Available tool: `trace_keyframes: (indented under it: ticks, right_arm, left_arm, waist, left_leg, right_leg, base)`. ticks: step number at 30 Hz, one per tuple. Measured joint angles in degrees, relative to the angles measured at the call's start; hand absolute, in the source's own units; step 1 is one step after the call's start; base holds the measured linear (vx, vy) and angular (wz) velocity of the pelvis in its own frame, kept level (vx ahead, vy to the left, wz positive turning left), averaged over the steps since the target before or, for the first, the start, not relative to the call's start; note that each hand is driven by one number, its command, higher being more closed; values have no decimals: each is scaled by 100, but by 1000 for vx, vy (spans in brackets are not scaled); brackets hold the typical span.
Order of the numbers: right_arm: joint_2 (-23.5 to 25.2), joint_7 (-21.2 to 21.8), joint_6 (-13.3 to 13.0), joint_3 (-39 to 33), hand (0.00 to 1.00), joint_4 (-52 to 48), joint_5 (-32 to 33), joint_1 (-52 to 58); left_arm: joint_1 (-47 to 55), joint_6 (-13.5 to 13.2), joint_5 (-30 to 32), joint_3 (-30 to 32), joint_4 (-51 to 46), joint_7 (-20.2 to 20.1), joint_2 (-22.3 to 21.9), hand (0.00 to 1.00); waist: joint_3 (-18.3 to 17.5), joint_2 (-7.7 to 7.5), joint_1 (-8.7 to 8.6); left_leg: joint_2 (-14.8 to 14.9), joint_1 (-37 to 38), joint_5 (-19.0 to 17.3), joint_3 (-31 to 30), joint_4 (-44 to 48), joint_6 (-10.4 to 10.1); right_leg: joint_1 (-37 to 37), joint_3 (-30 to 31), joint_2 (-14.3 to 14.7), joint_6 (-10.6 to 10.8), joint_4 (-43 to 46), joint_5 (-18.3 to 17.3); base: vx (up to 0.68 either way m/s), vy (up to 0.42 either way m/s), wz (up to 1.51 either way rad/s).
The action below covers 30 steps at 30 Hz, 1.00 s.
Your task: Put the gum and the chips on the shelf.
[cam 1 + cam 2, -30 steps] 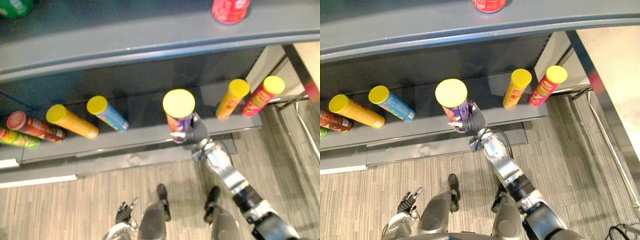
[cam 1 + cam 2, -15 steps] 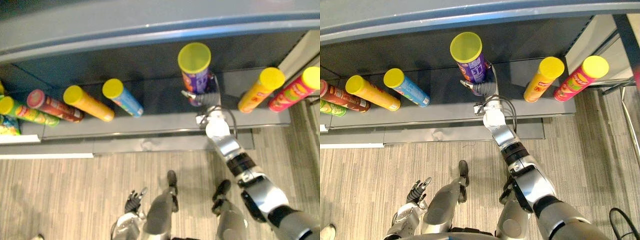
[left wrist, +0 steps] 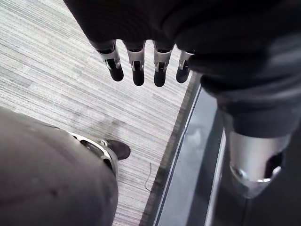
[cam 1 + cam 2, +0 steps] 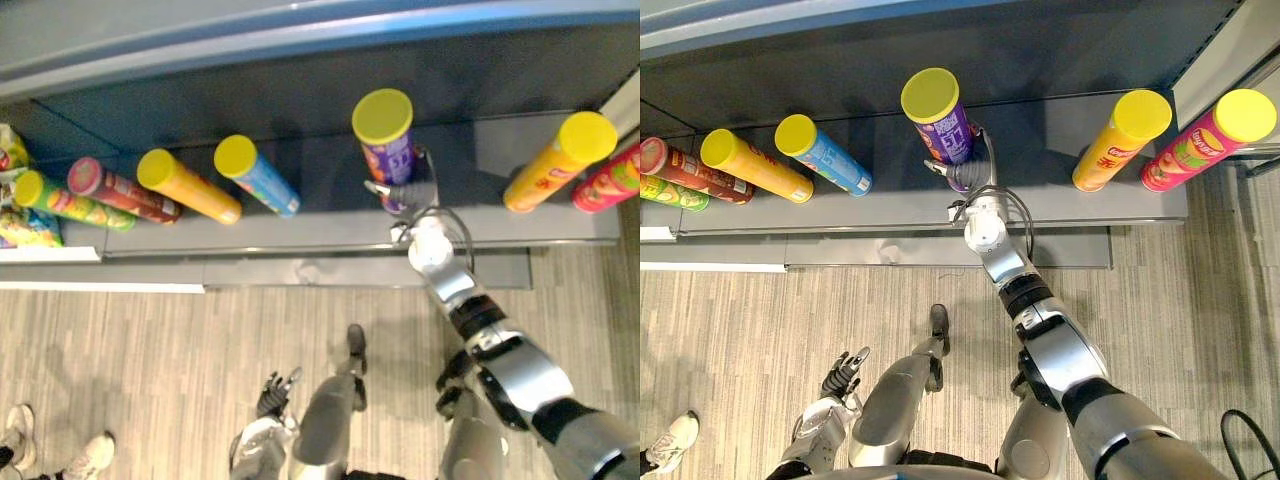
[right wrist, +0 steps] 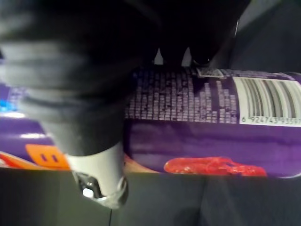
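A purple chips can (image 4: 388, 145) with a yellow lid is upright over the lower shelf board (image 4: 310, 228), between a blue can and a yellow can. My right hand (image 4: 404, 192) is shut on its lower part, with the thumb (image 5: 96, 174) across the purple wall (image 5: 211, 127). Whether the can's base rests on the board I cannot tell. My left hand (image 4: 273, 394) hangs low by my side with its fingers (image 3: 137, 70) straight and holding nothing.
Other chips cans stand on the same board: green (image 4: 62, 199), red (image 4: 118, 190), orange-yellow (image 4: 185, 185) and blue (image 4: 258, 176) to the left, yellow (image 4: 560, 160) and pink (image 4: 612, 180) to the right. A person's shoes (image 4: 88, 456) show at the lower left on the wooden floor.
The camera has tilted down toward the floor. My right hand has carried the purple can from the board's front edge further in over the shelf. A person's shoes have come into view.
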Motion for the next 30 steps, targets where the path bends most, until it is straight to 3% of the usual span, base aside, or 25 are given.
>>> trace_keyframes:
  ticks: [10,14,30]
  right_arm:
    - [2,-60,57,21,100,293,-10,-124]
    - [-1,-56,37,-18,100,302,-8,-334]
    - [5,-266,44,-51,100,320,2,-493]
  left_arm:
    - [-232,-17,-225,-152,127,5,-68,0]
    - [-355,-17,-425,-214,211,11,-110,0]
    - [-418,-23,-571,-338,209,153,-171,0]
  waist:
    - [53,107,55]
    - [80,174,171]
    - [98,359,239]
  left_leg:
    - [81,-386,-43,-12,308,-25]
    - [121,-513,-45,-15,404,-24]
    - [159,-784,-21,-142,499,-42]
  right_leg:
    - [-388,62,-14,-78,266,-89]
    - [-548,102,-16,-127,416,-141]
    - [-774,19,-61,-190,595,-215]
  base:
    - [33,-37,-2]
    - [14,-47,-3]
    - [27,-44,3]
